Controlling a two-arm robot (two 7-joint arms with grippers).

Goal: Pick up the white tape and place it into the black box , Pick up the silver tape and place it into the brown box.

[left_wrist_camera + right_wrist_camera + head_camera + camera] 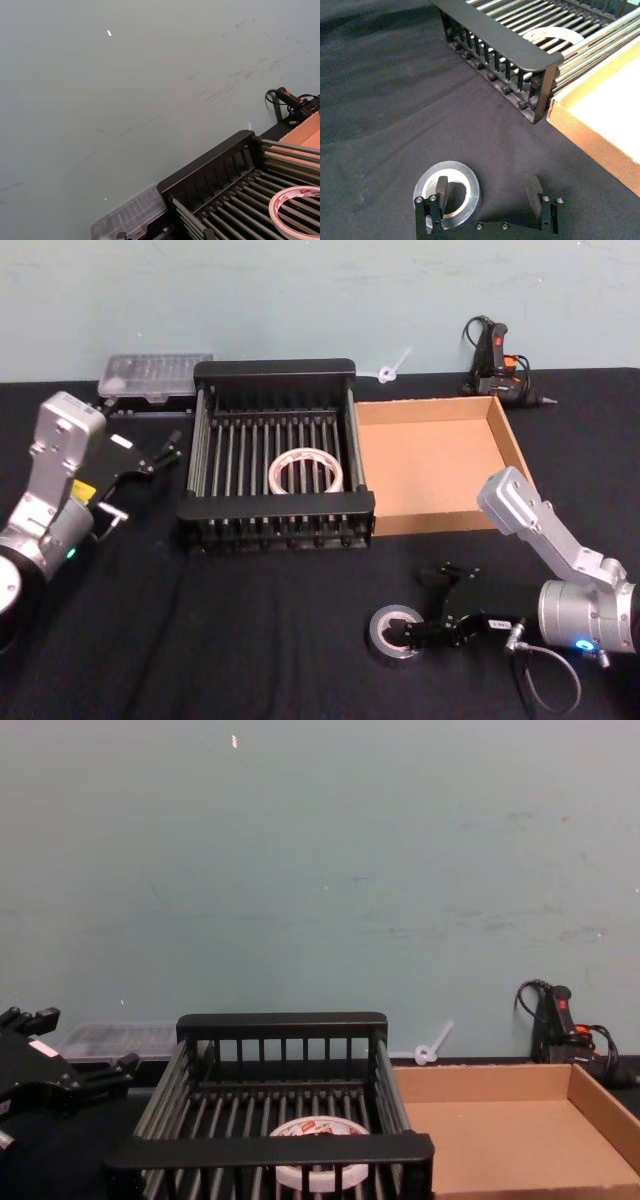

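The silver tape (394,632) lay at the brown box's (505,435) six o'clock. We had our right gripper (487,189) spread wide, empty, one finger in its core. Stiff, light roll: we'd pinch the wall.

The white tape (296,210) lies flat on the ribbed floor of the black box (210,170).

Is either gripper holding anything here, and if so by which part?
Nothing is held. The right gripper is open over the silver tape, one finger in its centre hole, not closed. The left gripper is open, left of the black box.
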